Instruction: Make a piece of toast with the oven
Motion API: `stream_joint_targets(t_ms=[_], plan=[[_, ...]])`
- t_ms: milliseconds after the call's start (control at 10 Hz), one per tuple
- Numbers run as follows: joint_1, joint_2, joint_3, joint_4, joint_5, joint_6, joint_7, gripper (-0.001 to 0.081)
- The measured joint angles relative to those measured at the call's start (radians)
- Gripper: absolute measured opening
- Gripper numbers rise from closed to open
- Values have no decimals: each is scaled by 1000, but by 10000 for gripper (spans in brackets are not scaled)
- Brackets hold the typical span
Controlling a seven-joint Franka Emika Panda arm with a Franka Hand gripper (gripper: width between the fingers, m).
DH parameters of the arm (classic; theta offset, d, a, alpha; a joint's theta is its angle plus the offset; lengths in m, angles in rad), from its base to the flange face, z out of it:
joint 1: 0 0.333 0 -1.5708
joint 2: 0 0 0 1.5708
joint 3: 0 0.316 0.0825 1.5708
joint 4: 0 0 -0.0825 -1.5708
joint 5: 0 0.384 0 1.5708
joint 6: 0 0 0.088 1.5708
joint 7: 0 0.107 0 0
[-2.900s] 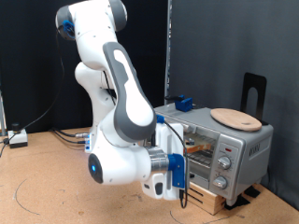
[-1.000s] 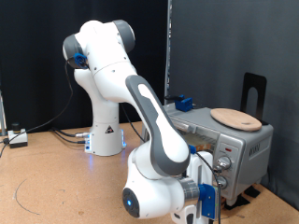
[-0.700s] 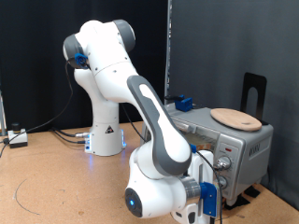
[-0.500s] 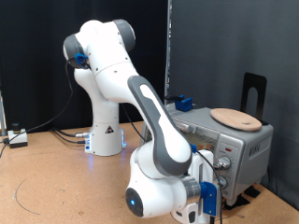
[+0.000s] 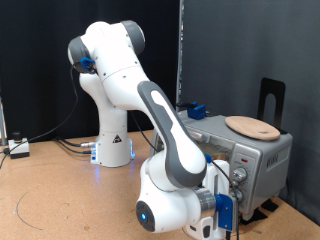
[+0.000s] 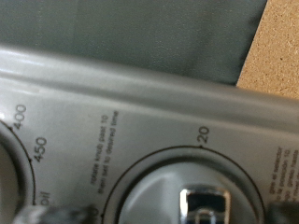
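Note:
The silver-grey oven (image 5: 262,158) stands at the exterior view's right with its glass door closed. My arm hides most of the door, so the piece of toast cannot be made out. My gripper (image 5: 228,188) is low in front of the oven, right at the knob panel (image 5: 240,178). The wrist view is filled by that panel: a round dial knob (image 6: 187,191) ringed by the mark "20", and part of another dial marked 400 and 450 (image 6: 19,140). My fingers do not clearly show.
A round tan wooden plate (image 5: 252,126) lies on the oven's top, with a small blue-and-black block (image 5: 196,110) behind. A black stand (image 5: 270,98) rises behind the oven. The oven rests on a wooden base (image 5: 238,212). Cables and a box (image 5: 17,148) lie at the far left.
Since 2.9 s ago my arm has swung down and right, from the oven door to the knob panel. Over the last second it has barely moved.

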Motion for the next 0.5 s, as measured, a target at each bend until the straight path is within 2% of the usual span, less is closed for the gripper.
stream_joint_targets(t_ms=[100, 200, 300, 400, 500], plan=[[0, 0, 0, 0, 2, 6, 0, 398], [0, 0, 0, 0, 3, 12, 0, 203], [0, 0, 0, 0, 4, 14, 0, 203], [-1, 0, 1, -1, 7, 14, -18, 95], [-8, 0, 5, -9, 23, 16, -104, 95]])
